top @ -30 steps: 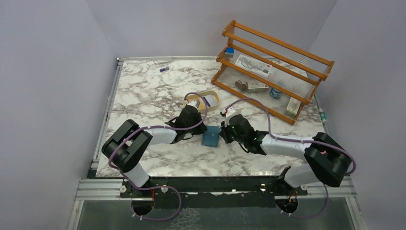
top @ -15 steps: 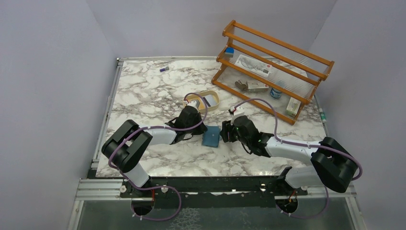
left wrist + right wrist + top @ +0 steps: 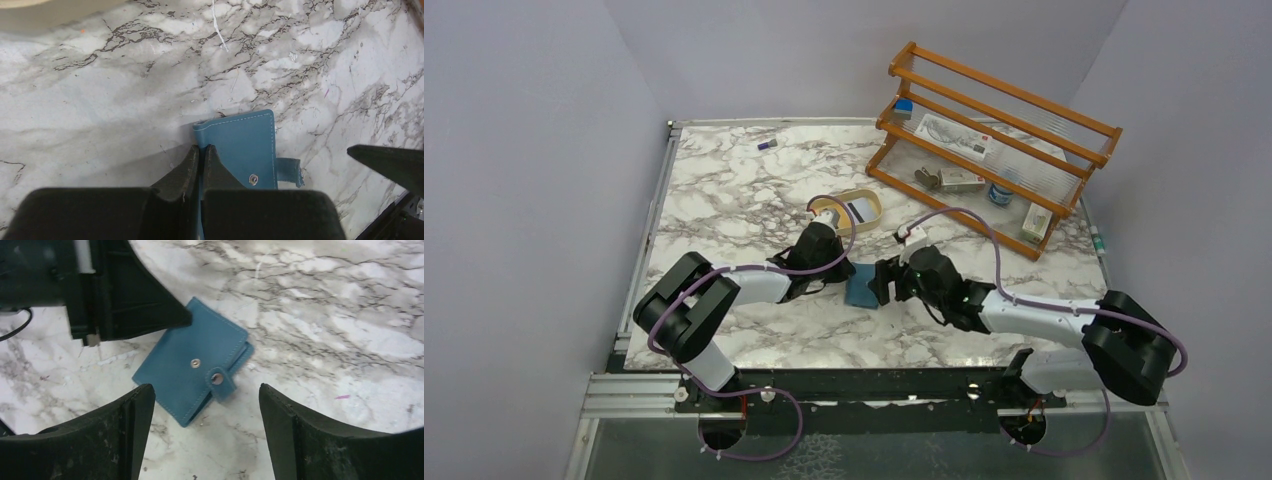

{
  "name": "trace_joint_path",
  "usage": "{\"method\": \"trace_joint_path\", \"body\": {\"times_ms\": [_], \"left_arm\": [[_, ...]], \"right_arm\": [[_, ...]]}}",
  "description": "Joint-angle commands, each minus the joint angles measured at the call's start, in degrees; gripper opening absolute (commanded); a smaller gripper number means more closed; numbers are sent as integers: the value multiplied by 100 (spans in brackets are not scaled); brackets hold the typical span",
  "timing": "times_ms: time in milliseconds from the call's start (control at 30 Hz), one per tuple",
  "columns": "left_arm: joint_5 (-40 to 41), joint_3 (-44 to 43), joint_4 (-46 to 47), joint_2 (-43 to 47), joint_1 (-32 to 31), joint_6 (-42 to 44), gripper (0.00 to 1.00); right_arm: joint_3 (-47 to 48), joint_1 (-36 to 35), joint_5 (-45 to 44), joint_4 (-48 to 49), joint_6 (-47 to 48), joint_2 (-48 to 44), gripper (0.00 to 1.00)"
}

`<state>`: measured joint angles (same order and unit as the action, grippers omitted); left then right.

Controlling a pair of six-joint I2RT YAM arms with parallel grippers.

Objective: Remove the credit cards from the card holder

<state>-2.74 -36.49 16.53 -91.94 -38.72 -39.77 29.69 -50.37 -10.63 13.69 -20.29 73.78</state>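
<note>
The teal card holder (image 3: 861,291) lies flat and folded on the marble between the two arms. Its snap tab (image 3: 219,380) hangs loose off the stud (image 3: 195,362). My left gripper (image 3: 200,150) is shut, its tips together on the card holder's (image 3: 245,145) left edge, one finger lying over the cover. My right gripper (image 3: 205,390) is open, its fingers spread above the tab side of the card holder (image 3: 185,365), touching nothing. No credit cards show at the card holder. A white card with a dark stripe (image 3: 857,210) seems to lie in the tan tray.
The tan oval tray (image 3: 881,208) stands just behind the left gripper (image 3: 844,272). A wooden rack (image 3: 999,130) with small items fills the back right. A small purple thing (image 3: 767,145) lies far back left. The right gripper (image 3: 886,283) sits close beside the card holder.
My right gripper has opened from shut and risen a little. The left gripper and the card holder have stayed put.
</note>
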Motion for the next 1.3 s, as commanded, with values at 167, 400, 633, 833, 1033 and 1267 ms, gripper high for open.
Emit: {"method": "trace_joint_path", "body": {"times_ms": [167,400,633,833,1033,1267], "left_arm": [[410,125,-493,-63,31,73,0],[445,151,-546,-35,26,92,0],[408,107,-517,-100,28,92,0],[406,97,-532,-98,27,123,0],[435,132,-541,-44,29,127,0],[440,156,-524,-26,31,118,0]], "right_arm": [[1142,-930,-1332,-843,-178,1137,83],[1268,-948,-2165,-1280,-935,1439,83],[1234,-948,-2521,-1667,-1189,1583,82],[1231,-836,-2488,-1877,-1513,1712,77],[967,-668,-2329,-1751,-1628,1444,51],[881,-589,-2301,-1895,-1939,1504,29]]}}
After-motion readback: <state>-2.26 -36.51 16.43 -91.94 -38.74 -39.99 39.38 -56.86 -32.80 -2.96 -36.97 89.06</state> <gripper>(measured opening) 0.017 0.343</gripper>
